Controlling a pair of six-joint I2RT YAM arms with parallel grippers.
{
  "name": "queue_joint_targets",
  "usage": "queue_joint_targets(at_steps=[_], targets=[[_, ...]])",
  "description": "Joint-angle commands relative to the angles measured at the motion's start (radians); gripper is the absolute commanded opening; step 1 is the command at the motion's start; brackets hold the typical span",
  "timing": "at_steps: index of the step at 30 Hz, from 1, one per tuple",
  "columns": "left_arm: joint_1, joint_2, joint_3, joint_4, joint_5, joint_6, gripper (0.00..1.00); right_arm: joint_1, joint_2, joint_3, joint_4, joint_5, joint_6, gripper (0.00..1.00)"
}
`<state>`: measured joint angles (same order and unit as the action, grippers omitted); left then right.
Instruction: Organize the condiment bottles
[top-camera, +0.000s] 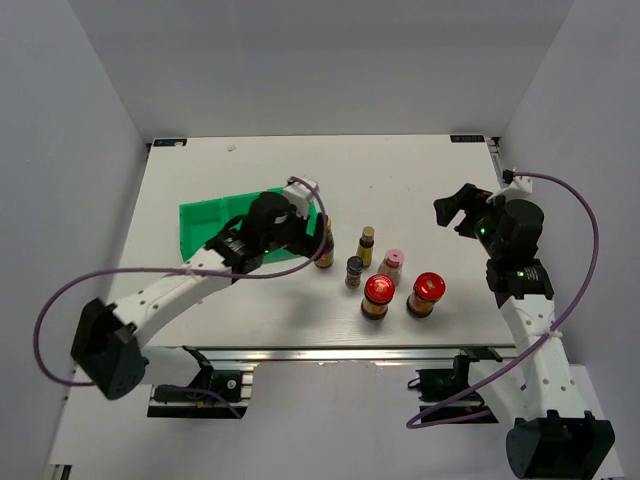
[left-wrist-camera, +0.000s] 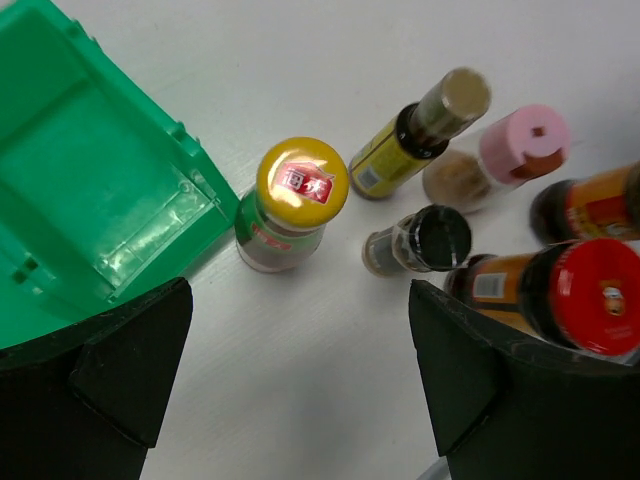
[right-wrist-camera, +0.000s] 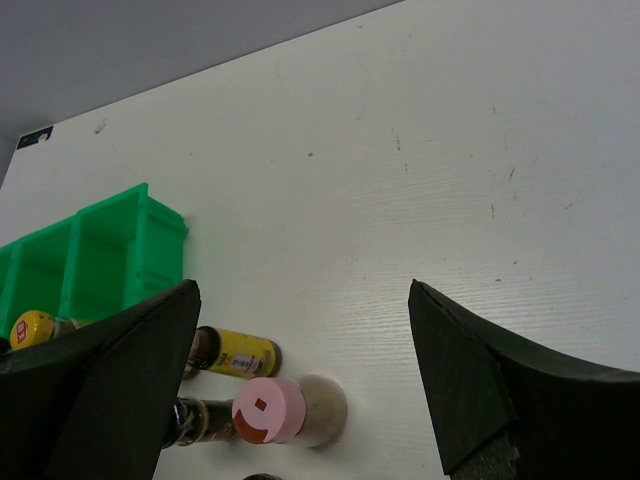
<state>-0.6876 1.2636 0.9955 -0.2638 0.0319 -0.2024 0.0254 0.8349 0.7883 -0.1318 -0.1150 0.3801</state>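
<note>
left arm nearest the yellow-capped bottle

the left gripper (left-wrist-camera: 300, 330) hung wide and empty. the yellow-capped bottle (left-wrist-camera: 300, 190) stood upright just ahead, centred between its jaws, beside the green tray (left-wrist-camera: 90, 170). the right gripper (right-wrist-camera: 303, 290), also wide and empty, sat well apart.

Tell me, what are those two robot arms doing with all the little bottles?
They are sorting condiment bottles. The left gripper is open and hangs over a yellow-capped bottle that stands right beside the green tray. The right gripper is open too, off to the side, holding nothing. A slim brown bottle, a grey-capped bottle, a pink-capped bottle and two red-lidded jars stand together on the table. No bottle shows inside the tray.
</note>
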Motion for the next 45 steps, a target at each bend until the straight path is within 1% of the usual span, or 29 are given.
queue_joint_targets(at_steps=[1, 5, 9, 13, 17, 21, 24, 27, 29, 34, 36, 38, 39, 43, 45], targets=[[-0.047, 0.091, 0.063, -0.022, -0.128, 0.061, 0.98, -0.005, -0.003, 0.017, 0.035, -0.012, -0.026, 0.89], [-0.079, 0.158, 0.101, -0.008, -0.157, 0.087, 0.98, -0.005, -0.02, 0.011, 0.034, 0.001, -0.04, 0.89], [-0.09, 0.223, 0.164, -0.005, -0.216, 0.087, 0.98, -0.005, -0.025, 0.009, 0.037, -0.002, -0.041, 0.89], [-0.099, 0.287, 0.196, 0.004, -0.24, 0.093, 0.98, -0.005, -0.028, 0.008, 0.038, -0.008, -0.05, 0.89], [-0.101, 0.29, 0.209, 0.008, -0.234, 0.089, 0.98, -0.005, -0.028, 0.008, 0.028, 0.014, -0.058, 0.9], [-0.102, 0.275, 0.184, 0.017, -0.224, 0.086, 0.95, -0.005, -0.031, 0.008, 0.029, 0.018, -0.058, 0.89], [-0.102, 0.284, 0.178, 0.018, -0.225, 0.083, 0.89, -0.005, -0.033, 0.006, 0.026, 0.021, -0.06, 0.89], [-0.104, 0.295, 0.184, 0.011, -0.24, 0.083, 0.79, -0.004, -0.034, 0.009, 0.02, 0.034, -0.063, 0.89], [-0.104, 0.303, 0.192, 0.002, -0.244, 0.08, 0.69, -0.005, -0.037, 0.009, 0.02, 0.038, -0.064, 0.89], [-0.104, 0.312, 0.195, 0.003, -0.213, 0.074, 0.54, -0.005, -0.04, 0.006, 0.02, 0.043, -0.066, 0.89], [-0.102, 0.307, 0.198, 0.003, -0.201, 0.074, 0.43, -0.005, -0.043, 0.005, 0.02, 0.049, -0.067, 0.89], [-0.104, 0.3, 0.198, 0.003, -0.191, 0.07, 0.34, -0.005, -0.045, 0.003, 0.02, 0.054, -0.069, 0.89], [-0.104, 0.292, 0.196, 0.005, -0.19, 0.069, 0.27, -0.005, -0.046, 0.003, 0.02, 0.057, -0.069, 0.89], [-0.104, 0.228, 0.195, 0.017, -0.185, 0.067, 0.2, -0.005, -0.046, 0.0, 0.023, 0.058, -0.07, 0.89], [-0.104, 0.198, 0.207, 0.018, -0.194, 0.066, 0.11, -0.005, -0.045, 0.0, 0.024, 0.055, -0.07, 0.89]])
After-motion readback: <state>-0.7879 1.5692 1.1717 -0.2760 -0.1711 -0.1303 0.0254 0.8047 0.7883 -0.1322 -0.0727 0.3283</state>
